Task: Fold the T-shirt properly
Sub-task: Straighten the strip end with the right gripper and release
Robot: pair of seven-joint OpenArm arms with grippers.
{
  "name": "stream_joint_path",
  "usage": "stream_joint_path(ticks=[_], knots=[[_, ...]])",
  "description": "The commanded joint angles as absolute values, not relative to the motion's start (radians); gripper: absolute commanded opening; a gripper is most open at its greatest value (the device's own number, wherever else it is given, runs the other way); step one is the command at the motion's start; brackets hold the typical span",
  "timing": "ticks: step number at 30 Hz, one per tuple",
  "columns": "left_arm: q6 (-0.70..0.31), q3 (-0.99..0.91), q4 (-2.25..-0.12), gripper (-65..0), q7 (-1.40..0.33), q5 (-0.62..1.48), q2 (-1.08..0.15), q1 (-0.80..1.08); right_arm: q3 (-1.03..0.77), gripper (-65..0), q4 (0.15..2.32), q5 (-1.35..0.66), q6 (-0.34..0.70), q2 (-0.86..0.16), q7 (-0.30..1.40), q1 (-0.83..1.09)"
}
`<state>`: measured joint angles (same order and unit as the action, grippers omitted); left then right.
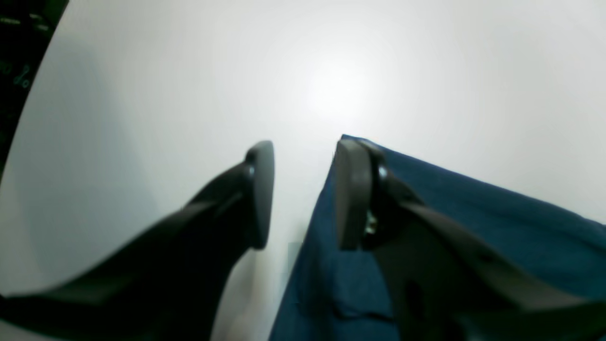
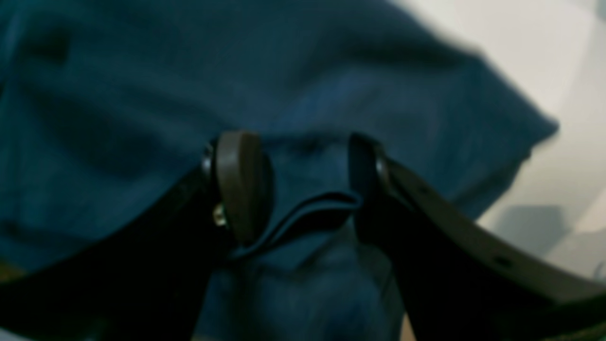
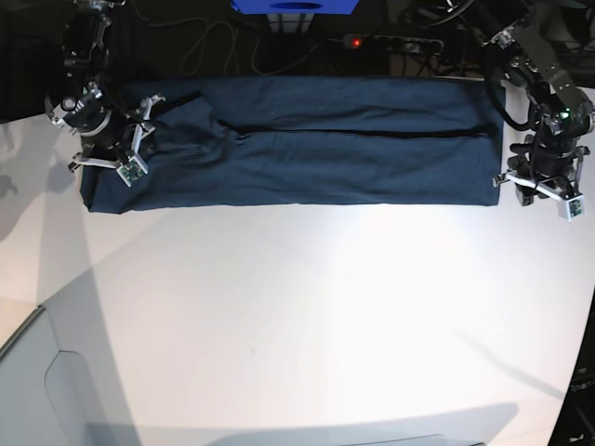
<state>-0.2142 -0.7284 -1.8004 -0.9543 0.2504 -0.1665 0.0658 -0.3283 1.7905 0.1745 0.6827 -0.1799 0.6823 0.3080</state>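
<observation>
Plainly caught mid-fold, with the lengthwise fold judged done and the crosswise one not yet begun. Found the right gripper (image 2: 305, 175) at about 10 o'clock in the base view, low over the left end of the T-shirt (image 3: 307, 139). Saw its jaws standing apart, straddling a raised hem that ran from one pad across to the other; looked unclenched, not pinching the cloth, though blur in the wrist view left some doubt.

Found the T-shirt lying as a long, narrow band along the 12 o'clock side of the table (image 3: 307, 307), stretching from 10 o'clock to 2 o'clock, with a seam-like line down its length and some rumpling toward the left end.

Found the left gripper (image 1: 303, 189) at about 2 o'clock, at the band's right end. Saw its jaws parted too, holding nothing: one finger over the corner of the cloth, the other over bare table, with the edge running just beside the inner pad.

Judged the next move to call for closing both grippers on their ends, catching every layer, then carrying one end across onto the other without dragging the band askew.
</observation>
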Motion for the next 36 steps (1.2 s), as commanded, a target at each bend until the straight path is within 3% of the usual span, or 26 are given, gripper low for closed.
stream_joint_path(ticks=[1,18,29,36], knots=[[-0.214,-0.731,-1.816,-44.1,-0.935,0.257,-0.180,0.054,-0.354,-38.9,1.844,0.159,0.698,-0.188,0.659,0.318],[-0.214,-0.737,-1.785,-44.1,-0.935,0.257,-0.165,0.062,-0.430,-39.1,1.908,0.160,0.698,-0.213,0.662,0.438],[-0.214,-0.739,-1.785,-43.8,-0.935,0.257,-0.173,0.084,-0.446,-39.1,1.995,0.159,0.698,-0.157,0.662,0.423],[-0.214,-0.754,-1.779,-43.8,-0.943,0.259,-0.179,0.108,-0.446,-39.1,1.797,0.157,0.698,-0.133,0.661,0.309]])
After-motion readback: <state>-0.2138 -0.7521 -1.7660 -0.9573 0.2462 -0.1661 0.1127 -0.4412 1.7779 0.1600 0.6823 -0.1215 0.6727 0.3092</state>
